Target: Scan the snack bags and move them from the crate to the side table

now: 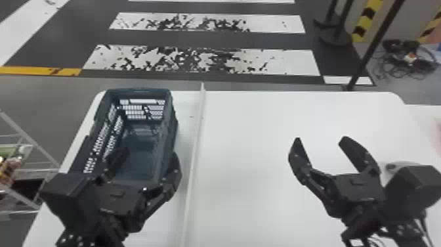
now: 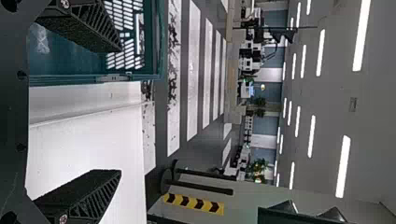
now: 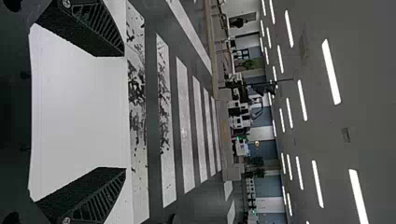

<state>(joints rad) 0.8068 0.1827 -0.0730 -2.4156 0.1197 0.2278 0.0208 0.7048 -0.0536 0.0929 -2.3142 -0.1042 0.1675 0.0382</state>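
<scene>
Start with the head view. Your left tool [image 1: 149, 153] is spread wide and grasps nothing, right at the crate [image 1: 173, 124], whose body runs forward from it. The crate's right-hand wall passes between the two fingers as you see it; contact is hard to judge. Past it, on the left tool's right, a thin rail [image 1: 196, 141] runs along the table [image 1: 249, 131]. Your right tool [image 1: 321, 139] is also released, well apart from the crate. Far left of the left tool, a rack [image 1: 29, 138] bears small packages [image 1: 11, 169]; whether these are the snack bags, you cannot tell. You can see the crate's floor and mesh end.

In the left wrist view, the crate lies nearer one finger and bare tabletop behind the other, nothing clasped. The crate looks stiff and fairly light; expect its smooth rim to slip, so take it squarely by the wall. Snack bags should be light, soft and slick, with crushable contents: pinch a sealed edge gently and keep the face flat for the scan.

In the right wrist view, your fingers stand apart with tabletop between them, well placed to receive a bag.
</scene>
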